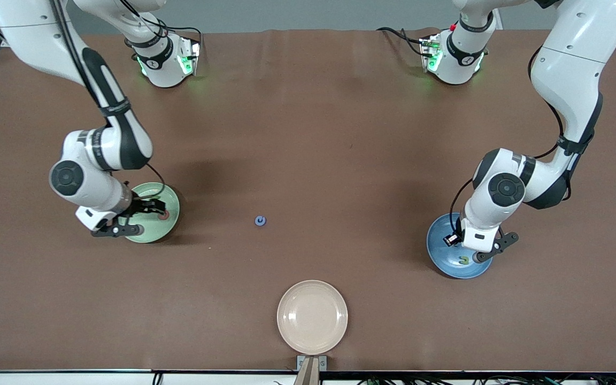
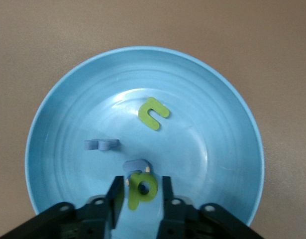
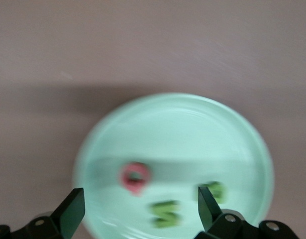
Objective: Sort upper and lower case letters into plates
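Observation:
The mid blue plate (image 1: pixel 440 251) lies toward the left arm's end. In the left wrist view the blue plate (image 2: pixel 68 84) holds a green "u"-shaped letter (image 2: pixel 153 113), two blue letters (image 2: pixel 101 145) (image 2: pixel 137 165) and a green "p" (image 2: pixel 142 189). My left gripper (image 2: pixel 140 199) is low over this plate, open, with the "p" between its fingers and small gaps on both sides. The mint plate (image 3: pixel 182 124) holds a pinkish-red letter (image 3: pixel 136 177) and two green letters (image 3: pixel 165 213) (image 3: pixel 215 190). My right gripper (image 3: pixel 138 209) hovers over it, wide open and empty. One blue letter (image 1: pixel 260 220) lies on the table between the plates.
A beige plate (image 1: pixel 312 317) lies empty near the table's front edge, nearer to the camera than the lone blue letter. The brown table top (image 1: pixel 308 133) holds nothing else.

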Motion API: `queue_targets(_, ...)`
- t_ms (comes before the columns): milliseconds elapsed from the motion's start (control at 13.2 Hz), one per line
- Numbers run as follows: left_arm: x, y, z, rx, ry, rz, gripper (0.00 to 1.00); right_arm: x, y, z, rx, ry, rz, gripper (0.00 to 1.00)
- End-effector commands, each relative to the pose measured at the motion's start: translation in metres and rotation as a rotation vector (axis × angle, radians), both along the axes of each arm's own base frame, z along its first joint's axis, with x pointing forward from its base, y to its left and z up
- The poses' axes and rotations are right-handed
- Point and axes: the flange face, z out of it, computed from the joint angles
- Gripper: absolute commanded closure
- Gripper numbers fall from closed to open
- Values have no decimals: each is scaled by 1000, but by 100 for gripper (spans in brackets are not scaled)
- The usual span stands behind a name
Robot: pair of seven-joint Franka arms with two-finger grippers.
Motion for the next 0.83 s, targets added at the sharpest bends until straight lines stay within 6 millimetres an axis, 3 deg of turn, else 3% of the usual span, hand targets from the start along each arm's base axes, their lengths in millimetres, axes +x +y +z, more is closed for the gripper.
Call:
queue_targets(0, 2, 8, 1, 4, -16, 4, 6, 1, 78, 7, 20, -24, -105, 0)
queue_targets(152, 8, 6, 13, 3, -38, 7, 1, 4, 135, -3, 27, -30, -179, 0)
queue_targets(304, 18, -4, 48, 34, -42, -7, 1, 5, 188, -15, 28, -40, -255, 0)
queue_targets(455, 30, -28, 85, 53, -15, -53, 1, 5, 230, -33, 19, -48, -330, 0)
queue_targets(531, 37, -37, 103, 67, 10, -86, 1, 3, 248, -38, 19, -53, -357, 0)
queue_targets(759, 48, -41, 159, 90, 102, -181, 0, 2, 270, -47, 25, -63, -374, 0)
